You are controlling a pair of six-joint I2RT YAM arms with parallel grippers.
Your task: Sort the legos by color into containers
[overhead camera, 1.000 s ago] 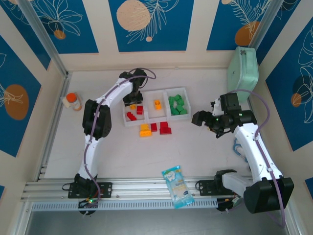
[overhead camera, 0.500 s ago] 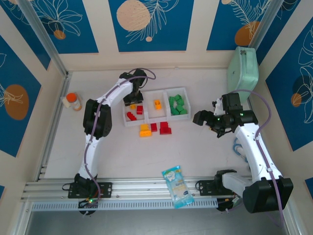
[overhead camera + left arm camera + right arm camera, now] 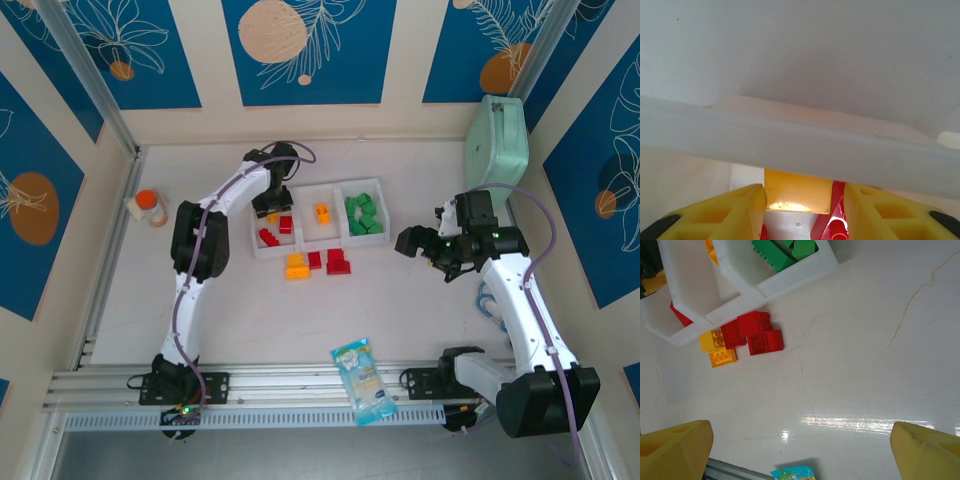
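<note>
White table [image 3: 260, 310]; left fingers [image 3: 268, 207] flank yellow lego [image 3: 798, 190], grip unclear; right fingers [image 3: 408, 241] wide, empty.

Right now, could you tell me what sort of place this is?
Likely a robot test cell: two arms bolted to a rail, blue patterned walls boxing in a white table, legos for sorting.

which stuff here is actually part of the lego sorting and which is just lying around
Part of the job:
tray
green legos, right compartment
yellow-orange lego, middle compartment
red legos, left compartment
loose red legos and loose yellow-orange legos, in front of the tray

Just lying about:
snack packet
orange-capped bottle
mint-green case
</note>
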